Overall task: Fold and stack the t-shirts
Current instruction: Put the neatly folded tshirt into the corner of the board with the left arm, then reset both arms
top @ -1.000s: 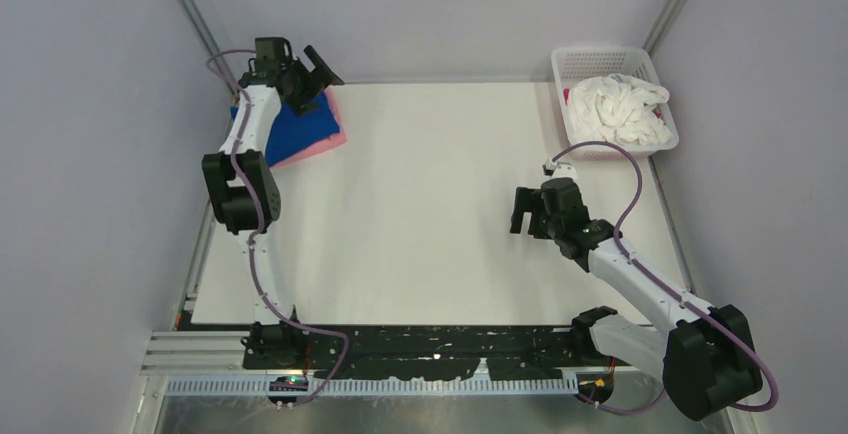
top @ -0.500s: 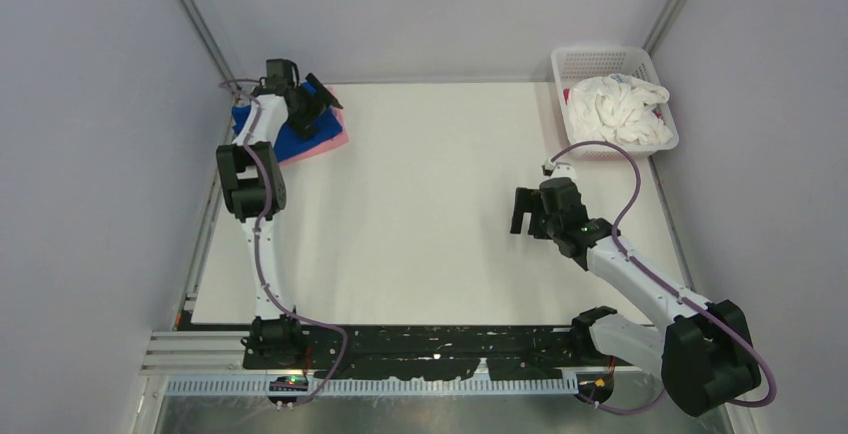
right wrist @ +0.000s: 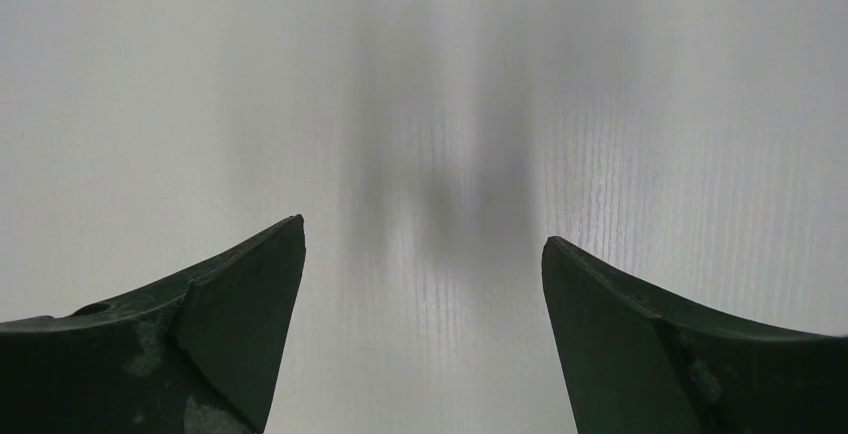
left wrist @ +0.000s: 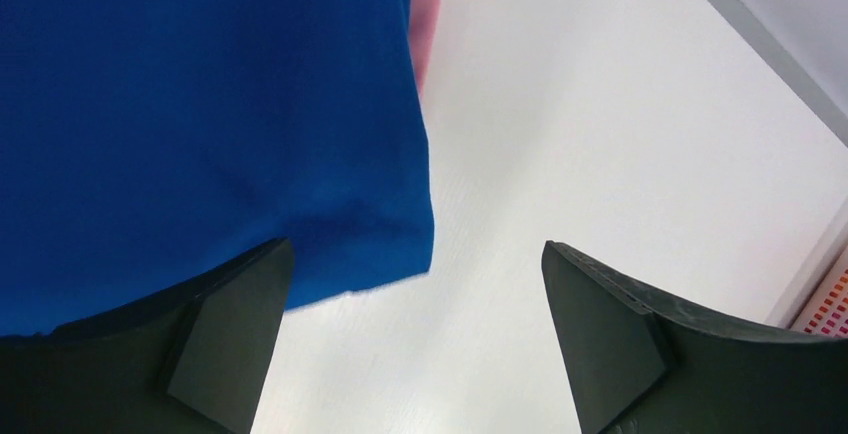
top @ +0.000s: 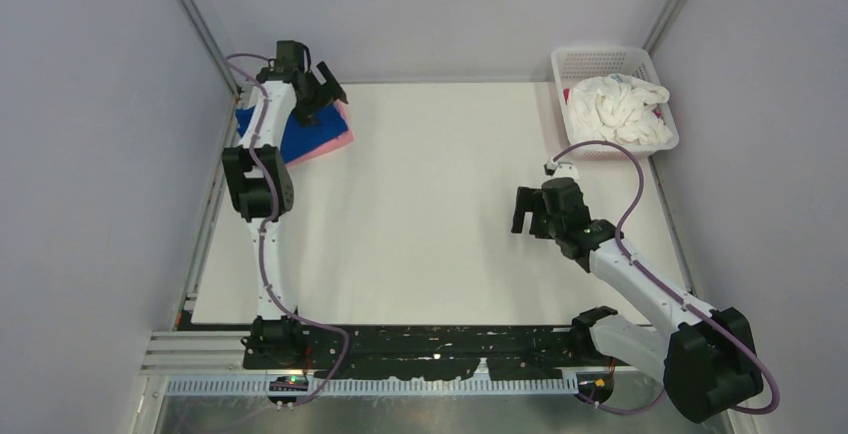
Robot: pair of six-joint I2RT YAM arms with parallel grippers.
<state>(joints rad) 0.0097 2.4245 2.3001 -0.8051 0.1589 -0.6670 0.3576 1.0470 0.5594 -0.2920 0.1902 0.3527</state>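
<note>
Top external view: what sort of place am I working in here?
Probably a lab robot test cell: a white table boxed in by plain grey walls, with framing posts in the corners and a black mounting rail at the near edge.

the left arm (top: 264, 259) rises from its base at 7 o'clock in the top view and stretches almost straight up to 11 o'clock, with its dark elbow about halfway along. at its far end the left gripper (top: 322, 94) angles toward 4 o'clock, its fingers (left wrist: 230, 324) spread wide. the right arm (top: 640, 279) starts at 5 o'clock, folds low, and reaches toward 10 o'clock. the right gripper (top: 528, 219) faces downward, its fingers (right wrist: 230, 304) also parted wide.
</note>
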